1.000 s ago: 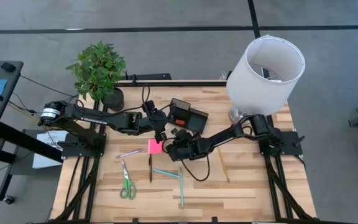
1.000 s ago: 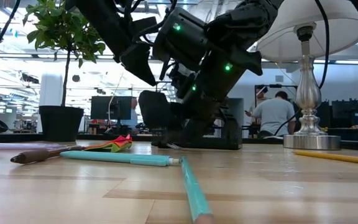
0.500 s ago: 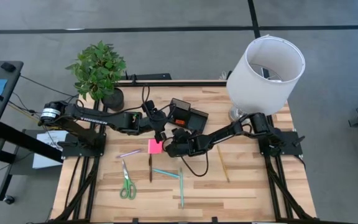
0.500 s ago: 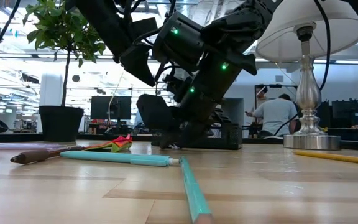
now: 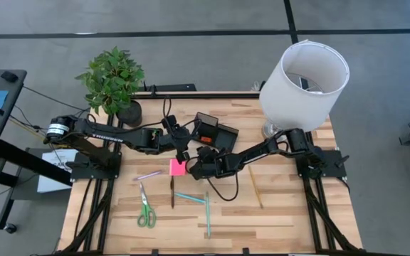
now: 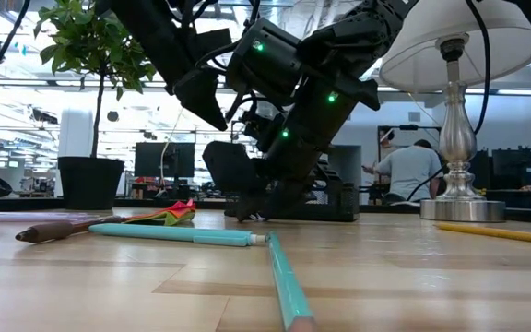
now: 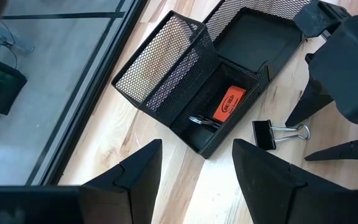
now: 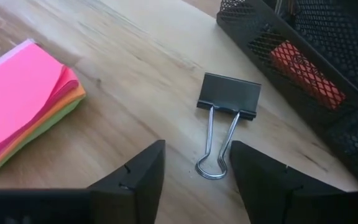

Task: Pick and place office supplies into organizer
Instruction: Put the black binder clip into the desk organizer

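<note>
Pale wood tabletop (image 5: 283, 206), lamp and potted plant at the back, supplies scattered toward the front. Right gripper (image 8: 194, 177) low over a black binder clip (image 8: 227, 96), fingers spread and empty — clip lying flat just beside the organizer (image 7: 229, 93), wire handles toward the gripper, apparently lined up for a pinch. Left gripper (image 7: 194, 168) parked above the organizer, fingers apart, holding nothing. Red eraser (image 7: 229, 104) and another clip already in the low tray. Pink sticky-note pad (image 8: 20, 102) close by; scissors (image 5: 145, 208), pens and pencil (image 5: 256, 188) not yet collected.
</note>
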### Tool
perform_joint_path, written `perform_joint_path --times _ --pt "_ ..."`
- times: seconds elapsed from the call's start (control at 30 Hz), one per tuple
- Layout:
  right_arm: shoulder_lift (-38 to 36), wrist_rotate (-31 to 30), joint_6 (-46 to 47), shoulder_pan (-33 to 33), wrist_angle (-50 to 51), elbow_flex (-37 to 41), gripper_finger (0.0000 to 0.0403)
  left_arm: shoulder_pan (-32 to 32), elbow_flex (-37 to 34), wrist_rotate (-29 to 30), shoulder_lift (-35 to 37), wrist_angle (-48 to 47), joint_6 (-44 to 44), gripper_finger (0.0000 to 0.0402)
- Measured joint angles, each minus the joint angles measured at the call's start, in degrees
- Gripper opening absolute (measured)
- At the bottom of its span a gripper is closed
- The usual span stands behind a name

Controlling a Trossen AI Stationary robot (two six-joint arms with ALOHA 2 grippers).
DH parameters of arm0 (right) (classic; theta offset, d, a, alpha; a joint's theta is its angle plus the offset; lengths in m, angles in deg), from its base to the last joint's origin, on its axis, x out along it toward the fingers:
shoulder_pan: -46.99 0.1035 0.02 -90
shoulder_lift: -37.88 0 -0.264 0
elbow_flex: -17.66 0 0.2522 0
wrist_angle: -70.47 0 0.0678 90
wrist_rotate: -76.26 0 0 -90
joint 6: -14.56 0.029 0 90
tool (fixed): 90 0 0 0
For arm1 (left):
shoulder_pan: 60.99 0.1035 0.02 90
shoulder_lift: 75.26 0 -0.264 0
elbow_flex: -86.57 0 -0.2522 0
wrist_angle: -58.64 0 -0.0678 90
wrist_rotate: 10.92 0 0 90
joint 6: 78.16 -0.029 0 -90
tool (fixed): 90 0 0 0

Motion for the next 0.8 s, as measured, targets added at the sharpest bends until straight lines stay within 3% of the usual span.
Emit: perform_joint_path --times 0.33,0.47,0.8 --pt "0.24 -3.22 0.2 -1.02 -1.12 0.12 0.0241 0.0 0.0 0.12 -0.03 0.0 0.01 0.019" --pt "0.31 -5.94 1.76 -2.38 -0.99 0.17 0.0244 0.07 0.0 0.64 -0.04 -0.23 0.01 0.019" --pt "0.31 -6.07 1.9 -4.05 -3.92 0.17 0.0244 0.02 0.0 -0.58 -0.04 -1.92 0.07 0.019"
